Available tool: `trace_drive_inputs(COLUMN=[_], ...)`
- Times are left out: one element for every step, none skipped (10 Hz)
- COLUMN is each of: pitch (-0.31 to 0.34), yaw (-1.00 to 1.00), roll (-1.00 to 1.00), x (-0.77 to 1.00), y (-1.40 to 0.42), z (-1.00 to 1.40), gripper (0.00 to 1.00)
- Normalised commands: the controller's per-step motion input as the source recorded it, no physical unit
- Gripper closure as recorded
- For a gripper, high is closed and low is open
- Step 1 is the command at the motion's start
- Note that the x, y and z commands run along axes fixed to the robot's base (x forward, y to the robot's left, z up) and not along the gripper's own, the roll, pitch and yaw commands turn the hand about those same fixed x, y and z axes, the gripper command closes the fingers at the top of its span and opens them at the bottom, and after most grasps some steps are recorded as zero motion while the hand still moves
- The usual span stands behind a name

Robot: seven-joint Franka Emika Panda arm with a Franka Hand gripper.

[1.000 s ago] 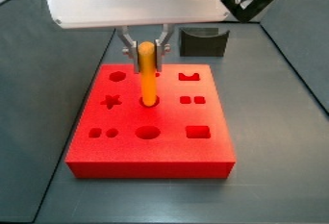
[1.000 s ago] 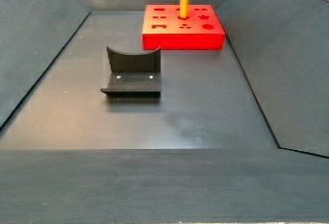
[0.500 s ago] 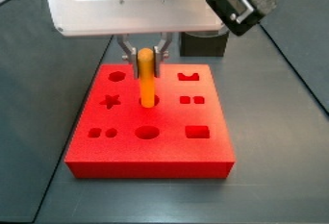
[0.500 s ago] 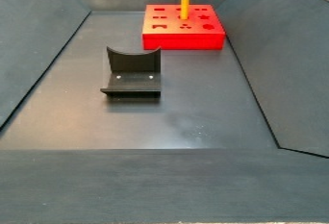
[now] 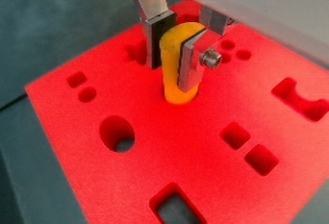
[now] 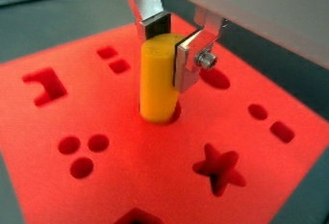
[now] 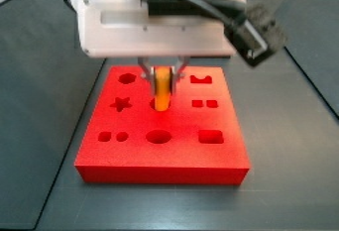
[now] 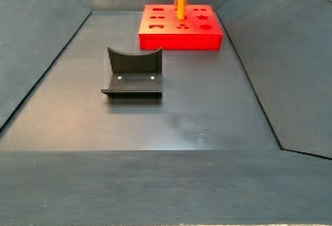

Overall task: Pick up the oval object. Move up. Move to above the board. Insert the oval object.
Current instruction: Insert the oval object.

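The gripper hangs over the middle of the thick bright red rectangular board with shaped cutouts, its flat silver fingers pinching the slim orange-yellow oval peg near its top. The peg stands upright, its lower end inside the board's middle hole in both wrist views. In a side view, a dark grey U-shaped block rests on the table, well apart from the board.
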Motion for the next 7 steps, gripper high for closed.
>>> trace_drive_inputs(pitch=[0.000,0.000,0.000,-0.081,-0.014,-0.050,-0.029], yaw=[0.07,0.03,0.01,0.03,0.00,0.00,0.15], roll=[0.00,0.00,0.00,-0.08,0.00,0.02,0.04], x=[0.14,0.11,0.09,0.09,0.00,0.00,0.00], y=[0.00,0.00,0.00,0.00,0.00,0.00,-0.20], z=[-1.00,-1.00,-1.00,-0.66,-0.05,-0.08,-0.05], gripper=[1.00,1.00,1.00,1.00,1.00,1.00,1.00])
